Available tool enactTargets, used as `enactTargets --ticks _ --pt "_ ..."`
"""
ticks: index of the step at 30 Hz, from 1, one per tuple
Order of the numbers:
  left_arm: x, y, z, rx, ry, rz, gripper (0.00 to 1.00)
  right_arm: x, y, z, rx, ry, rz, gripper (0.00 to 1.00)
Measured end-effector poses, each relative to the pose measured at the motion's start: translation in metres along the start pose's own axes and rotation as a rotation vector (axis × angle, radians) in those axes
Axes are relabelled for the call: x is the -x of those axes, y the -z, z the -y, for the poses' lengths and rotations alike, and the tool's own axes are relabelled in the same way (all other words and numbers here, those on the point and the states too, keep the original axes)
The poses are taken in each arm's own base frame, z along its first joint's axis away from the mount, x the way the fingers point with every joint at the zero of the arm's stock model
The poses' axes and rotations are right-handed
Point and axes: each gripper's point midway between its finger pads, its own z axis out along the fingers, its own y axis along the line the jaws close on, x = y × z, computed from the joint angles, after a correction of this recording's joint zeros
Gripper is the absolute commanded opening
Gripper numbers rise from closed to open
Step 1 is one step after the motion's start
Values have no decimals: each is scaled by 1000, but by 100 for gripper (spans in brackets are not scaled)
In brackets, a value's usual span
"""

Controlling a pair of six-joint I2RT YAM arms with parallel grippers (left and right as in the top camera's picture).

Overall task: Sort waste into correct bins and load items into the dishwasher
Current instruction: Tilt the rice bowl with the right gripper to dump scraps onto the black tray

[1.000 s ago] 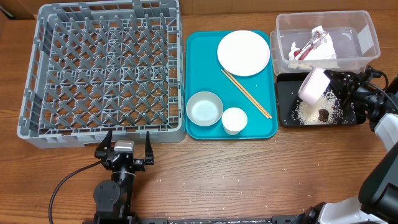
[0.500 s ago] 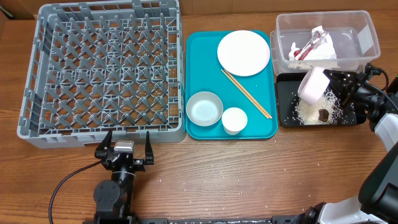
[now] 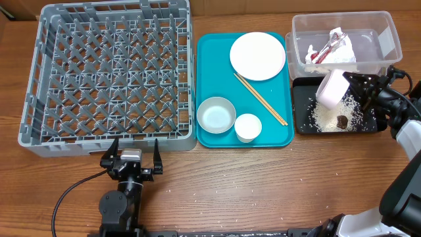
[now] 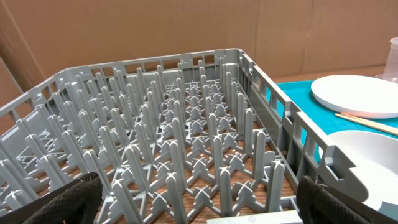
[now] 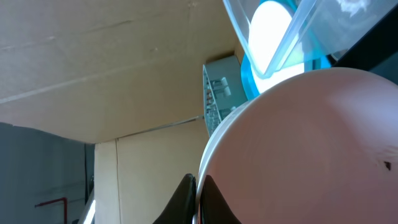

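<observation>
Near edge of worktop (image 3: 263, 184): left jaws spread wide, gripping nothing, parked just short of the near wall of the grey rack (image 3: 112, 76). In left wrist view, dark fingertips (image 4: 59, 202) low at both corners, w/ rack lattice (image 4: 186, 155) betw. them, no dishes in it.

Right of rack, touching it or nearly so: teal tray (image 3: 210, 135). On its near half, small white cup (image 3: 248, 127), upright, just beside white bowl (image 3: 216, 114), also upright.

Further right, black tray (image 3: 299, 99) w/ loose rice (image 3: 325, 117) piled in the middle & a dark brown lump (image 3: 342, 121) on the pile's right edge.

Above that tray, held off it: tipped white bowl (image 3: 331, 90), pinched at the rim by right jaws, reaching in from the right. In right wrist view, bowl (image 5: 298, 149) filling most of the frame, dark fingers (image 5: 185, 199) closed on its rim.

Mid teal tray: chopsticks (image 3: 260, 99), side by side on a diagonal, far ends by the rim of the white plate (image 3: 257, 56), flat at the tray's far right corner.

Farthest, just beyond black tray: clear tub (image 3: 388, 39), crumpled white & red wrapper (image 3: 332, 49) inside.
</observation>
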Motion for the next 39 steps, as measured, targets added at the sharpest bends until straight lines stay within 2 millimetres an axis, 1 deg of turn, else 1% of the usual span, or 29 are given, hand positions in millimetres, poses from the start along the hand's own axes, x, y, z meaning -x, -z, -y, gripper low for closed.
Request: enactTargets --ticks 16,19,22,26,29,33,36,39 --pt "0 0 0 0 0 0 100 -1 0 -3 9 39 -10 4" --pt "0 0 0 0 0 0 100 -3 0 -6 21 55 -23 4" --pt "0 0 0 0 0 0 100 -8 0 -16 56 78 -62 4" --pt "0 0 0 0 0 0 100 -16 3 -38 114 173 -118 4" --pt "0 0 0 0 0 0 100 -18 5 -46 131 197 -134 4" --pt "0 0 0 0 0 0 100 -15 11 -48 132 142 -129 4" --pt "0 0 0 0 0 0 100 -10 16 -45 124 33 -115 4" --pt "0 0 0 0 0 0 100 -10 17 -46 123 -20 -117 4"
